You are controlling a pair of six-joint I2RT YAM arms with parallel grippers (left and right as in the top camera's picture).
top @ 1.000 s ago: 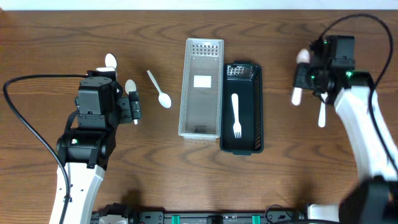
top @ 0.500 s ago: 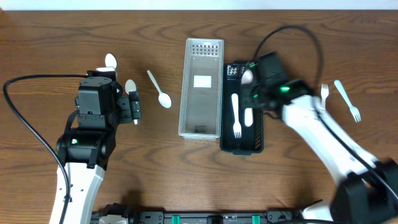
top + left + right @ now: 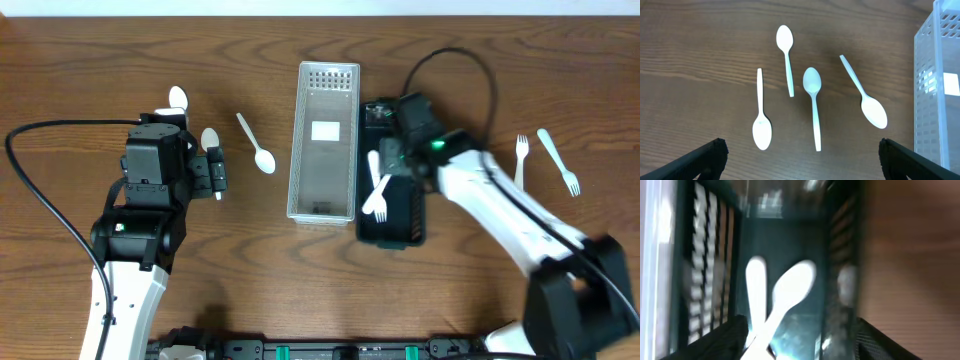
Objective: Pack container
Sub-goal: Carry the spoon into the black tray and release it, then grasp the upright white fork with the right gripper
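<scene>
One end effector (image 3: 392, 158) hovers over black container (image 3: 405, 215).

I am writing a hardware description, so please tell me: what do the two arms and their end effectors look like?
The left arm and the right arm both have white rounded links, black boxy wrist housings with a small green light, and a thin black cable. The left end effector has black fingers.

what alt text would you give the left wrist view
Four white spoons lie apart on a wooden table, a white perforated container at the right edge. The left gripper is open, its fingers at the bottom corners.
</scene>
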